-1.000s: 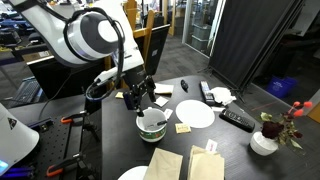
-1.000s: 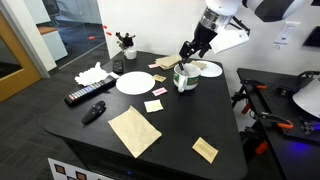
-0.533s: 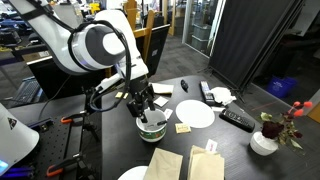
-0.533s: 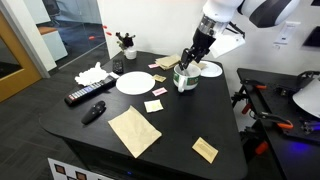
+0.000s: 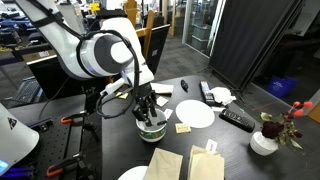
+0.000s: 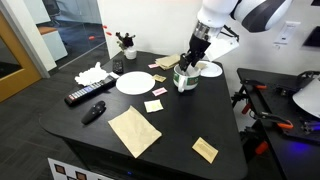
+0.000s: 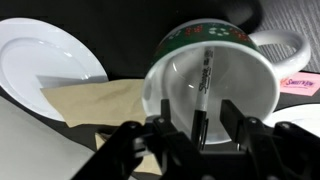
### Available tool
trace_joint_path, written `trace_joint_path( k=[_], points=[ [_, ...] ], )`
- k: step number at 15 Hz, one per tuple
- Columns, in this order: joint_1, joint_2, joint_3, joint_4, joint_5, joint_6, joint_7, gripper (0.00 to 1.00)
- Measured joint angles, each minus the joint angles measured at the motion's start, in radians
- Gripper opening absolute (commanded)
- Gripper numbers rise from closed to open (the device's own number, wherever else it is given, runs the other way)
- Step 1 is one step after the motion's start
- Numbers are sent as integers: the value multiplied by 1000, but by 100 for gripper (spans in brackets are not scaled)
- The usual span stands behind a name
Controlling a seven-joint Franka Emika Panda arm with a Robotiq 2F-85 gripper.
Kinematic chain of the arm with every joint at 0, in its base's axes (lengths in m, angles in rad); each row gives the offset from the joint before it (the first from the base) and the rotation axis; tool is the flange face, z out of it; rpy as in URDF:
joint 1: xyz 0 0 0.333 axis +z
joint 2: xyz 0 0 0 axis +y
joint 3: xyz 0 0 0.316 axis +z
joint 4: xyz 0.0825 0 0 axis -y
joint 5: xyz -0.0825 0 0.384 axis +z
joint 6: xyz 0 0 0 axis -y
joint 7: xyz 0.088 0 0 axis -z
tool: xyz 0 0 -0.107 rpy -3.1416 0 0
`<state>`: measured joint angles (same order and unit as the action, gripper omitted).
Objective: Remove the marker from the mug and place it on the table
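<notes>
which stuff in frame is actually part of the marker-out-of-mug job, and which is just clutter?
Job:
marker, inside the mug
mug
table
pincer, open, lowered into the mug astride the marker

Clutter:
plate
remote
flower vase
brown paper
sticky note

The arm [image 5: 105,50] is glossy white, made of fat, rounded links with a large ball-like joint housing. Darker grey bands mark the seams between links. A thin black cable [image 5: 97,98] loops off its lower end. The jaws are matte black. In the wrist view they show as blocky, angular linkages ending in flat fingers [image 7: 238,128].
</notes>
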<state>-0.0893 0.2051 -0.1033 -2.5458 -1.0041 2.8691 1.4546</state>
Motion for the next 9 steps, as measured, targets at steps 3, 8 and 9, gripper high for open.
trace_joint_path(
  k=[3,8,9],
  points=[
    [-4,26,0,22,10,3,-22,52],
    [-11,72,1,55,35,3,-62,24],
    [-12,80,1,61,41,3,-69,21]
  ],
)
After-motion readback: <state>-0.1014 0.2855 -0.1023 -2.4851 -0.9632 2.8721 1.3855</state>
